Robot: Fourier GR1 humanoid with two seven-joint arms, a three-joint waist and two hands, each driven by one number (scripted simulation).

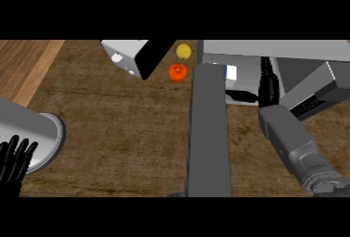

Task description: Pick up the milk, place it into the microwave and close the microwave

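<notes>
Right hand (263,88): black, far up the counter by the microwave (273,48), fingers beside the milk (229,71), a white and blue carton partly hidden by the open microwave door (209,129).
Left hand (15,162): at lower left edge, fingers straight, resting.
Beyond the carton to its left: an orange fruit (178,71), a yellow one (183,50).

You will note a dark brown desk (123,139) filling most of the view, with lighter wood planking (27,65) at ten o'clock.
</notes>
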